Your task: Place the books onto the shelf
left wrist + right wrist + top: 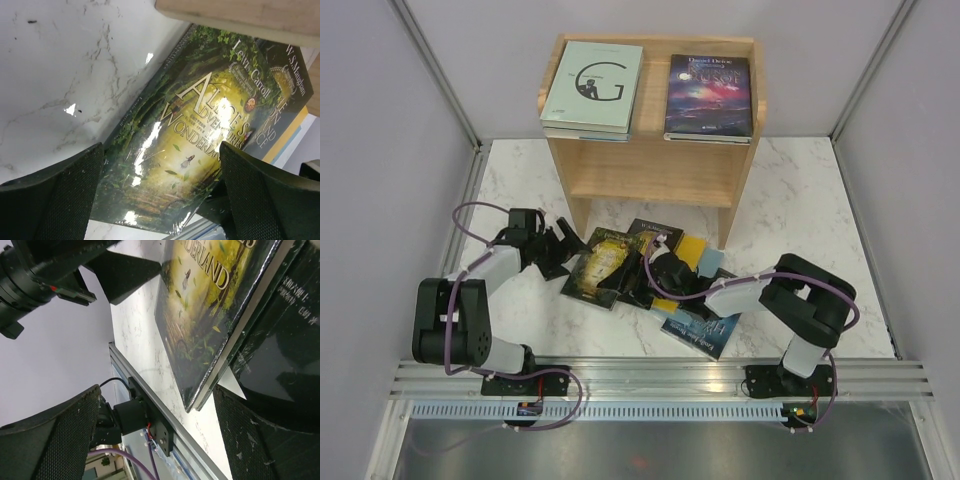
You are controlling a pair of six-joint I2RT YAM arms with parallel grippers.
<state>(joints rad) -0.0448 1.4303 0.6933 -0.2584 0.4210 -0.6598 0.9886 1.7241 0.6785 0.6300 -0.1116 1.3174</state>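
Two books lie flat on top of the wooden shelf (650,170): a pale green one with a big "G" (592,88) and a purple-blue one (710,97). Several more books lie in a loose pile on the table in front of it. A green-gold Alice book (600,268) is on top at the left, with black (650,238), yellow (694,252) and blue (705,328) books beside it. My left gripper (563,252) is open at the Alice book's (185,145) left edge. My right gripper (638,292) is open at the near corner of the same book (210,305). Neither holds anything.
The shelf's leg (240,15) stands just beyond the pile. A metal rail (660,375) runs along the table's near edge, close to the right gripper (155,435). Grey walls close in both sides. The left arm's gripper (50,275) shows in the right wrist view.
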